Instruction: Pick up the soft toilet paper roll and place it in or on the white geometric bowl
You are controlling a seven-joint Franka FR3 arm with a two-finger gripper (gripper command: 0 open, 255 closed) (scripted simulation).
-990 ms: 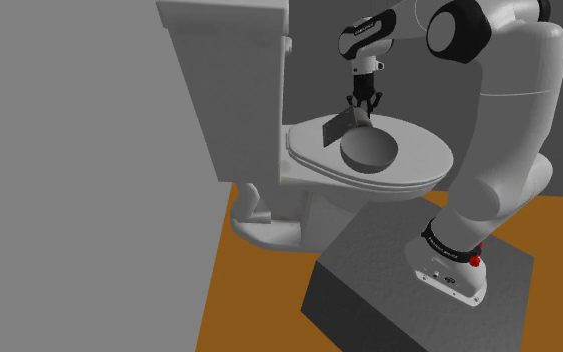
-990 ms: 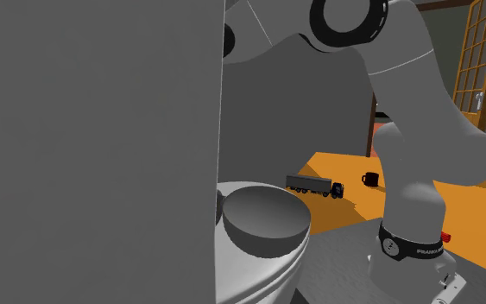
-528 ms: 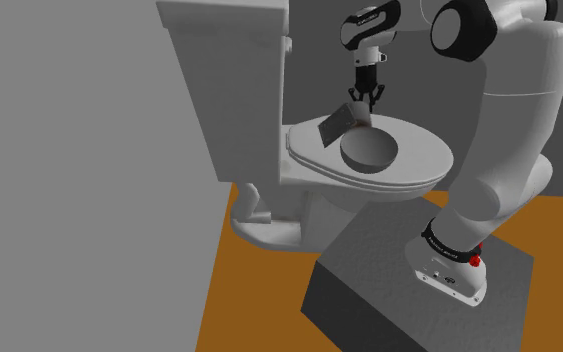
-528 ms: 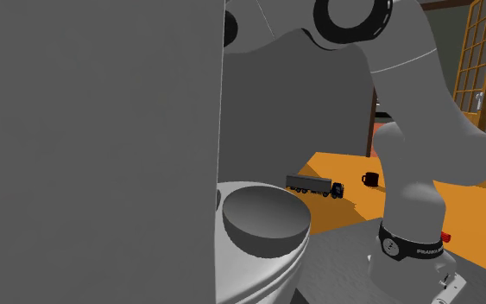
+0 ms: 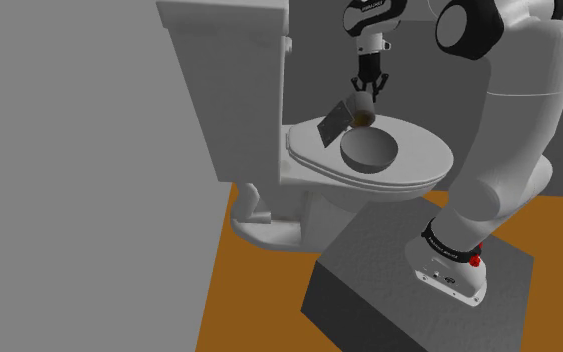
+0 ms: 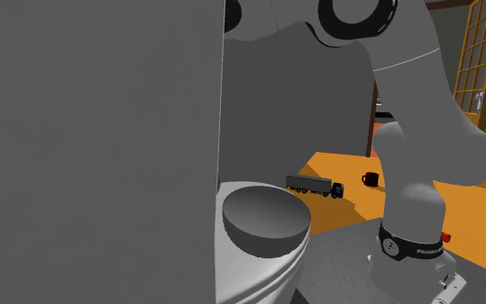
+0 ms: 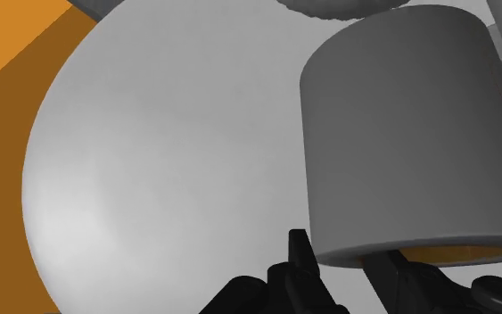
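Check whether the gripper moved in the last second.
Yes. In the shoulder view the gripper, shut on the toilet paper roll, has risen away from the bowl.

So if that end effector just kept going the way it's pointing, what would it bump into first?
Apart from the grey toilet paper roll it clasps, the end effector points down at the white toilet lid, beside the bowl. The lid looks first in line, though depth is unclear.

I note a white toilet, lid (image 5: 424, 165) down, with its cistern (image 5: 229, 70) upright behind it. A plain grey wall (image 5: 69, 170) fills the shoulder view's left. The floor (image 5: 259, 290) is orange. On it, well beyond the toilet, a toy truck (image 6: 314, 185) and a black mug (image 6: 369, 180) stand near each other. A wooden lattice door (image 6: 482, 52) is at the second exterior view's right.
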